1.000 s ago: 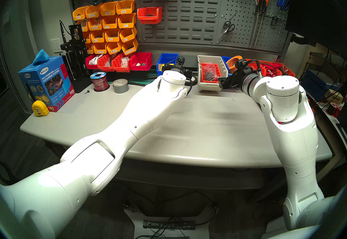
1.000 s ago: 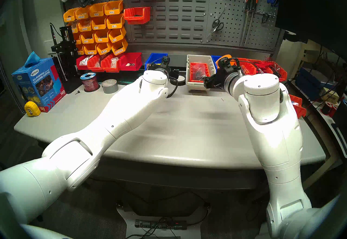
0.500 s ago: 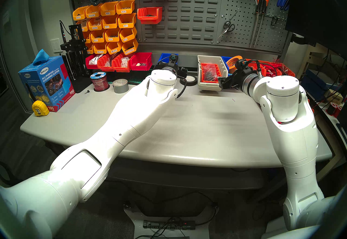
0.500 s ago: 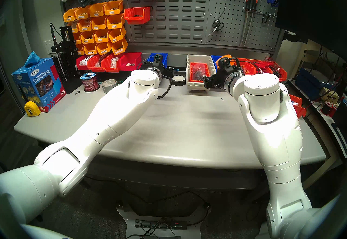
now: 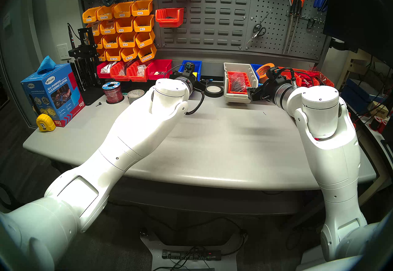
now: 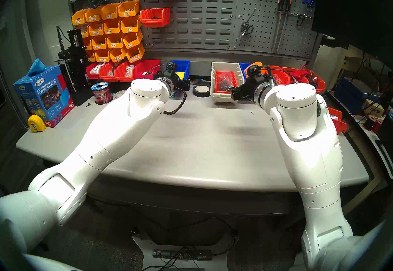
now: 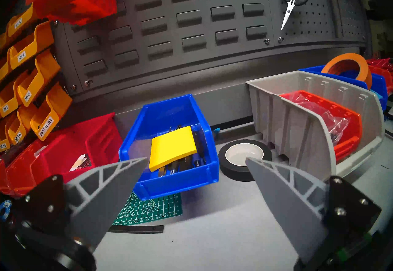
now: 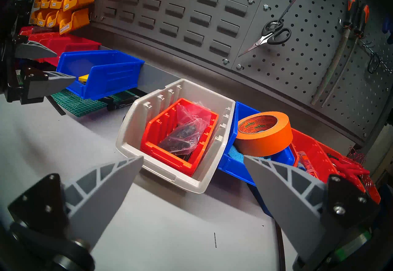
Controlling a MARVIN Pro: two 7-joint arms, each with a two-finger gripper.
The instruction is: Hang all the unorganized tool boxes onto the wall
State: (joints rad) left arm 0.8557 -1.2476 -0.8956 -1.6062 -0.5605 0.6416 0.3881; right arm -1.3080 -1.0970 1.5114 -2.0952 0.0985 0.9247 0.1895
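Tool boxes, one blue (image 7: 170,147), one beige (image 8: 170,132), sit along the bench's (image 5: 212,147) back edge before both wide, empty grippers (image 7: 195,162) (image 8: 191,160).

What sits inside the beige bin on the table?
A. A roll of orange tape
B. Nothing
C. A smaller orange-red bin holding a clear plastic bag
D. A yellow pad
C: the right wrist view shows the beige bin holding a smaller orange-red bin with a clear plastic bag in it.
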